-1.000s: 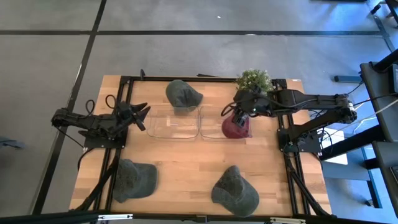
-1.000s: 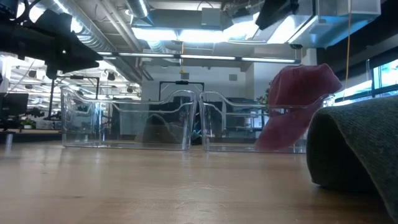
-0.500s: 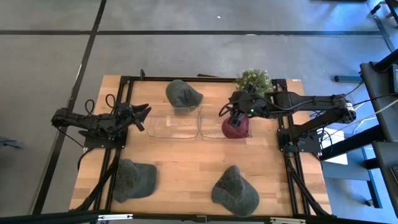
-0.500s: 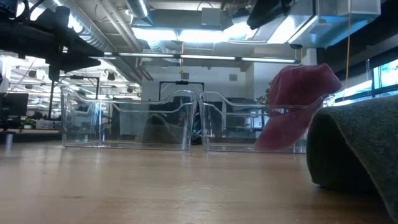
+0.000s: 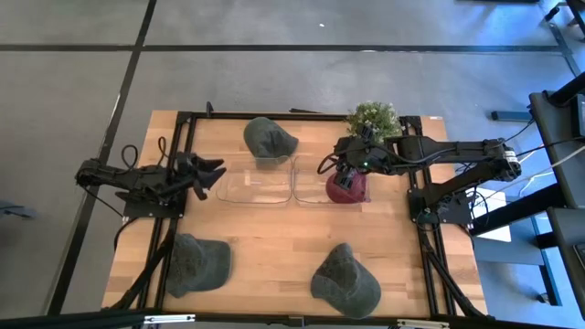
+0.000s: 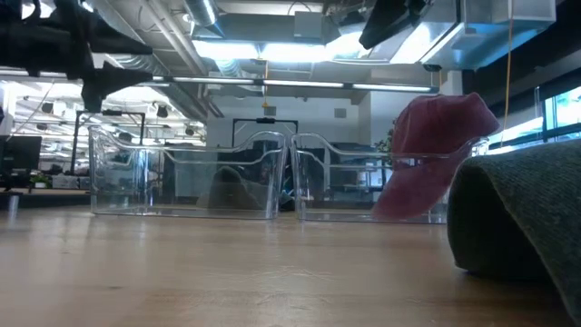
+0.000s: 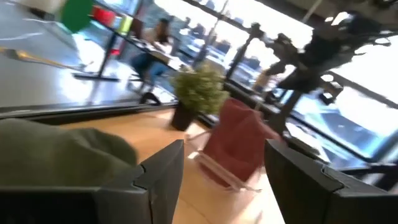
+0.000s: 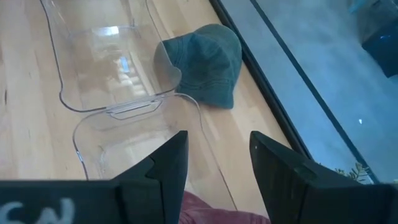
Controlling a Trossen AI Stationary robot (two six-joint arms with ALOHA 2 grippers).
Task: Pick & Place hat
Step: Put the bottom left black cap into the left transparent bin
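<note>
A maroon hat stands tilted at the right end of the right clear bin; in the low view the maroon hat leans against that bin's end wall. My right gripper hovers open just above and left of it, over the bin; in the right wrist view the open right gripper has the hat's maroon edge below it. My left gripper is open beside the left clear bin, and in its wrist view the left gripper points toward the maroon hat.
Three green hats lie on the table: one behind the bins, one at the near left, one at the near right. A potted plant stands at the far right. Bare wood lies between the bins and the near hats.
My right gripper has drawn a little toward the table's left, away from above the maroon hat, which has stayed leaning on the bin. My left gripper has turned and shifted slightly toward the table's near edge.
</note>
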